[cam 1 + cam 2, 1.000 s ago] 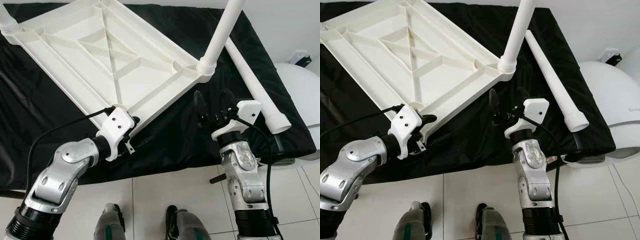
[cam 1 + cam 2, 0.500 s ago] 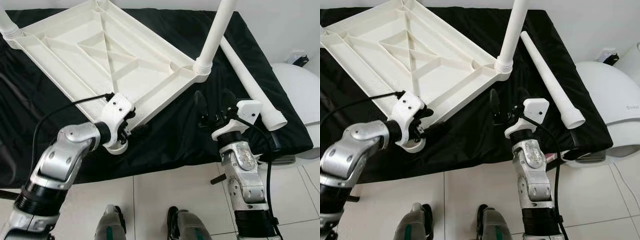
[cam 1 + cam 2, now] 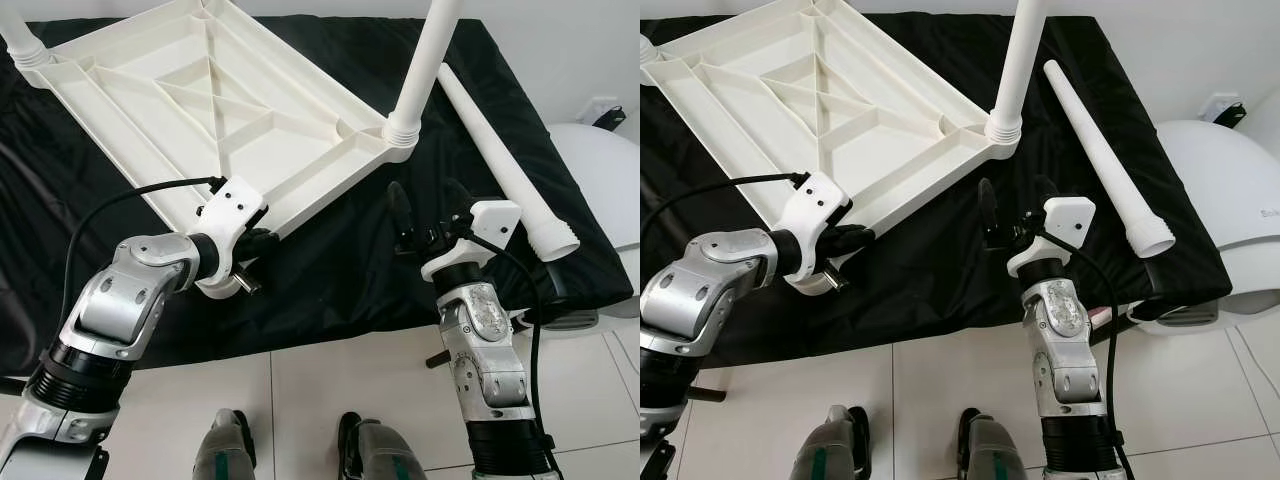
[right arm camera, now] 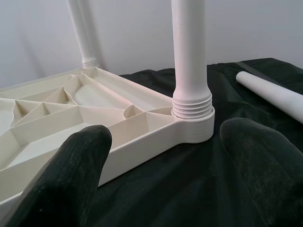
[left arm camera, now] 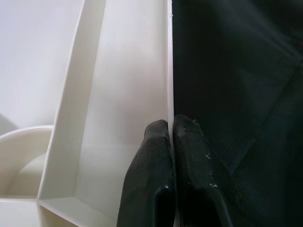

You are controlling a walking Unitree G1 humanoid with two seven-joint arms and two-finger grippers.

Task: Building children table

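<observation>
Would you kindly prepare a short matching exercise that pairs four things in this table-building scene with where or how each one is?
Column one:
1. left tool
2. right tool
3. loose leg
4. fitted leg

Column two:
A. lying flat on the black cloth
B. open, apart from the tabletop
C. standing upright in a corner socket
D. shut on the tabletop's rim

Pairs: 1-D, 2-B, 3-A, 4-C
</observation>
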